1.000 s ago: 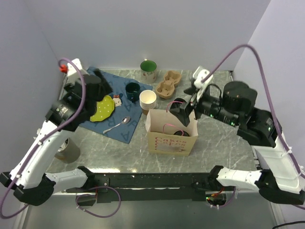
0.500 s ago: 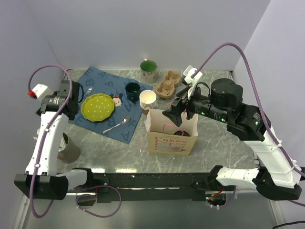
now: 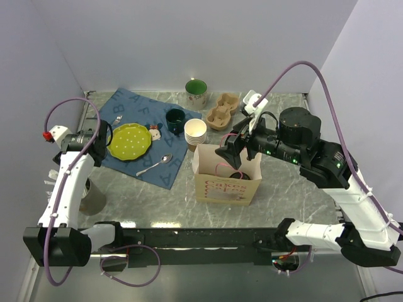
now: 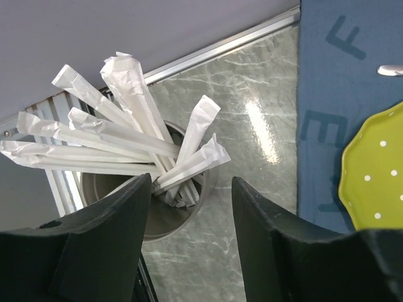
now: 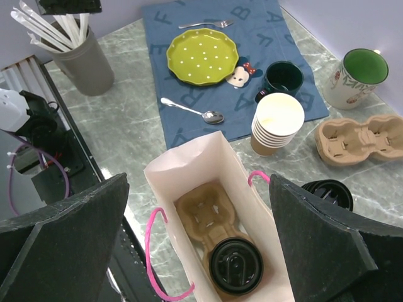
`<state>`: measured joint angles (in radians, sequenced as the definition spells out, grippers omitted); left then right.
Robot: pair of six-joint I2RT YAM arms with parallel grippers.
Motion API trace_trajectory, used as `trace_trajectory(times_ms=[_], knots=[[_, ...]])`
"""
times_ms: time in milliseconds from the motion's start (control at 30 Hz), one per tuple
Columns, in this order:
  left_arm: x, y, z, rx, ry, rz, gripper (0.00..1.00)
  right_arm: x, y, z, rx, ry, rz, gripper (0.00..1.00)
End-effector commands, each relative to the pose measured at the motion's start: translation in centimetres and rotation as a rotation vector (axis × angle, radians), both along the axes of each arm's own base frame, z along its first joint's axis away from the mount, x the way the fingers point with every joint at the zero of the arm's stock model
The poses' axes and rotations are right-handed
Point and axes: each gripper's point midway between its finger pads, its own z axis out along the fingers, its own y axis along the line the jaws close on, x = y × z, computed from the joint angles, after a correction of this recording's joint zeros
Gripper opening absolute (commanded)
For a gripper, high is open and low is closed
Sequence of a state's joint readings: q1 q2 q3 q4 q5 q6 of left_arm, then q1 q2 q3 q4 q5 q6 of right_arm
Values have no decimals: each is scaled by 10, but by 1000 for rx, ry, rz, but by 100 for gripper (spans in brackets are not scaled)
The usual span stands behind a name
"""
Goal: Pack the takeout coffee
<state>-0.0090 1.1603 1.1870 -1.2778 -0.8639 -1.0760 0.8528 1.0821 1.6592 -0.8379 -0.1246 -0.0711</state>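
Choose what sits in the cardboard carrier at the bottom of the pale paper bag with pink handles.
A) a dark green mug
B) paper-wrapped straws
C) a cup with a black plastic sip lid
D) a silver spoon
C: the right wrist view shows the black-lidded takeout coffee seated in one socket of the brown cardboard carrier inside the pale paper bag.

takeout coffee [image 5: 234, 267] in bag [image 5: 160, 195] | cup stack [image 5: 277, 123] behind bag | plate [image 5: 203, 55] on mat [image 5: 271, 38], left of bag
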Motion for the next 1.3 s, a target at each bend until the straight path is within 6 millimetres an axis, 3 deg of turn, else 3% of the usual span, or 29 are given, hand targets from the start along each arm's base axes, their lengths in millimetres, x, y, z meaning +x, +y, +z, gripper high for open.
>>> trace_trajectory(times_ms=[0,167,633,900,933,1033,1267], knots=[[10,8,9,47,-69,28,59,-2,-3,9,41,-21,-5,100],[16,14,15,95,-84,9,55,-6,-7,8,40,-12,-6,100],[17,19,7,134,-61,26,50,-7,-14,3,14,-27,-16,100],[24,20,7,142,-56,16,23,0,-20,3,-11,-38,-59,100],[21,22,10,157,-54,24,14,0,-20,2,-13,-38,-60,100],[15,26,22,184,-59,42,1,1,-20,-1,-26,-34,-60,100],[-3,28,49,196,-85,85,1,1,-16,-7,-31,-30,-45,100]])
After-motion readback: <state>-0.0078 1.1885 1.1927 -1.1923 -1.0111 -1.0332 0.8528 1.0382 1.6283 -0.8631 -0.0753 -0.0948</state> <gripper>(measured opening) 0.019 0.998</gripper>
